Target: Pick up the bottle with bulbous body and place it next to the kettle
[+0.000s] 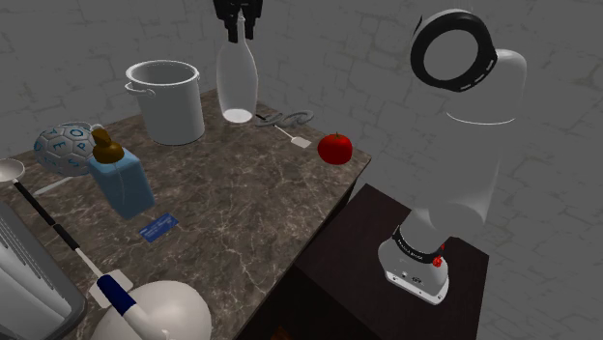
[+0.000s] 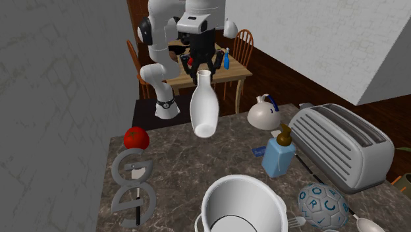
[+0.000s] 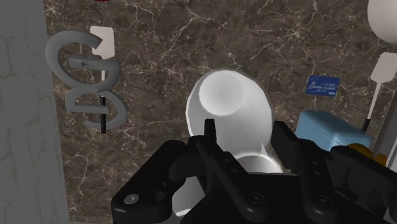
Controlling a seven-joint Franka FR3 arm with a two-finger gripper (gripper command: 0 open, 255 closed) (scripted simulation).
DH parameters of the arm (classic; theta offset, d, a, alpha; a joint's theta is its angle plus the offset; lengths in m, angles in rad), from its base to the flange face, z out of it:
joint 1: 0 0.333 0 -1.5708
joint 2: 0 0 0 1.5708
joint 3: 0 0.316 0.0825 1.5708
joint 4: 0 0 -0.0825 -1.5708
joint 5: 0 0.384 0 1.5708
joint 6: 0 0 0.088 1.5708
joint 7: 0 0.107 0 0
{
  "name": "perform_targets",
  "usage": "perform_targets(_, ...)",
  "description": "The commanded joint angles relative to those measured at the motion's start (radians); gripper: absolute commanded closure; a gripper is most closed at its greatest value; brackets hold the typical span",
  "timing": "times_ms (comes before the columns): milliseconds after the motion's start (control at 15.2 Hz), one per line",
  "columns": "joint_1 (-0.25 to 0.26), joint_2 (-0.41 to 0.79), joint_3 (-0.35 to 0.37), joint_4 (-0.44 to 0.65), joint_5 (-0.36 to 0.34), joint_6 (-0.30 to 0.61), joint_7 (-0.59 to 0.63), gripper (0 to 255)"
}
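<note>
Transport phase | gripper (image 1: pixel 238 31) closed on neck of white bulbous bottle (image 1: pixel 237 92), held above countertop (image 1: pixel 242 212) | next, likely: carry to white kettle (image 1: pixel 169 311), near left.

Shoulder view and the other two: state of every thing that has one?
bottle: clear of the counter, neck up, held by the neck.
gripper: shut on the bottle's neck.
pot: upright on the counter, no lid.
kettle: upright on the counter.
soap dispenser: upright on the counter.
apple: resting on the counter near its corner.
toaster: standing on the counter.
</note>
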Motion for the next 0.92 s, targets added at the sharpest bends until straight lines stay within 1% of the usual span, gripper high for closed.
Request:
perform_targets(0, 0.007, 0.036, 0.001, 0.089, -0.006, -0.052, 0.003, 255)
perform_targets(132, 0.019, 0.093, 0.001, 0.213, -0.016, -0.120, 0.005, 255)
perform_targets(198, 0.029, 0.140, 0.000, 0.308, -0.024, -0.168, 0.005, 255)
perform_targets(264, 0.037, 0.176, -0.002, 0.379, -0.030, -0.203, 0.005, 255)
perform_targets(330, 0.045, 0.125, 0.005, 0.289, -0.023, -0.165, 0.027, 255)
perform_targets(462, 0.070, 0.067, 0.017, 0.194, -0.017, -0.127, 0.072, 255)
perform_targets(660, 0.114, 0.017, 0.036, 0.114, -0.012, -0.096, 0.140, 255)
perform_targets(858, 0.162, -0.007, 0.058, 0.076, -0.012, -0.081, 0.210, 255)
